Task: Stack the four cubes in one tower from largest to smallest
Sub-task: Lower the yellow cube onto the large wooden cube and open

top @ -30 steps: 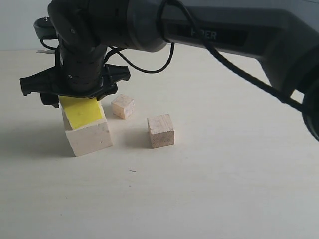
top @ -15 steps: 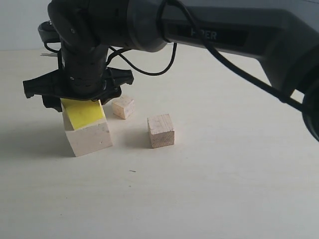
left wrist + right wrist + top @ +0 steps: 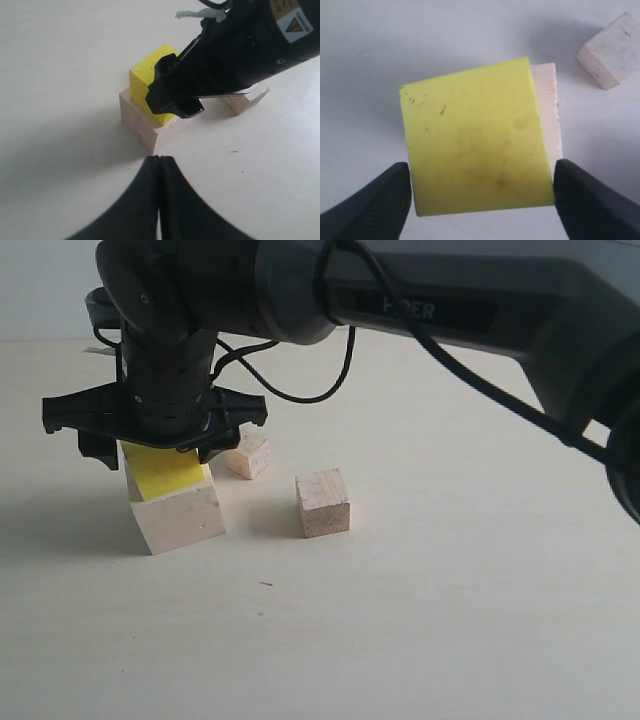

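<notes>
The yellow cube lies flat on the largest pale wood cube at the left, set slightly off its edges. My right gripper reaches across from the right and comes down over it, one finger against each side of the yellow cube. The light-brown cube stands alone to the right. The smallest pinkish cube sits behind, partly hidden by the gripper. My left gripper hangs shut and empty, apart from the two-cube stack.
The right arm's dark body spans the upper scene with a cable looping below it. Pale tabletop stretches in front and to the right of the cubes.
The right gripper has barely moved, and the yellow cube still rests on the pale cube. The other two cubes have not moved.
</notes>
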Controlling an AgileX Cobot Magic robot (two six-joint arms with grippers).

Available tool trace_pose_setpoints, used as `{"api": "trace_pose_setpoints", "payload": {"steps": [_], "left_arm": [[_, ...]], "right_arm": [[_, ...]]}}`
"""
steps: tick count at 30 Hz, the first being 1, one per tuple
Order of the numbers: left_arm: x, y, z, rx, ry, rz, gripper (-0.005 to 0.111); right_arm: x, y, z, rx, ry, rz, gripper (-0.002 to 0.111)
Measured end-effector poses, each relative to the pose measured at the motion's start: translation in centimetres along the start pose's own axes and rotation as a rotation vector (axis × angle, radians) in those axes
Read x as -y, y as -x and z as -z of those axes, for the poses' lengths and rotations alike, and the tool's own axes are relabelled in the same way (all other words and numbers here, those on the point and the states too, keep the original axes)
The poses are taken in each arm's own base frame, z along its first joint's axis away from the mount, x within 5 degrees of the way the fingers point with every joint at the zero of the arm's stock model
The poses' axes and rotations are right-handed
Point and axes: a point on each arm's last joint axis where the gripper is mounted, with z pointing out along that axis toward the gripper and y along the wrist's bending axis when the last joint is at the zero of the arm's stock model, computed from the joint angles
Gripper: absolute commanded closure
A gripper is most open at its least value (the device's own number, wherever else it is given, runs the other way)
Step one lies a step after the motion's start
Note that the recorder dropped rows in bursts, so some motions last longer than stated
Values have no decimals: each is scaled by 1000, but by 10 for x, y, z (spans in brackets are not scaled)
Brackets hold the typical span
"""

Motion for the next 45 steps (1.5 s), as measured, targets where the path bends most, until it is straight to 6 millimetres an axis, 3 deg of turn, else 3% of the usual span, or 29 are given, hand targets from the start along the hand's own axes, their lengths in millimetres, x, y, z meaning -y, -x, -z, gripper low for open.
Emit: {"api": "trace_pose_setpoints", "payload": {"steps": [20,45], "left_arm": [[0,0,0,-2,-1,0,107],[0,-1,0,-13,-4,0,107]], "right_arm": [[-3,-2,0,-23,30,-71,34],[1,1,0,6,-14,-30,34]]}}
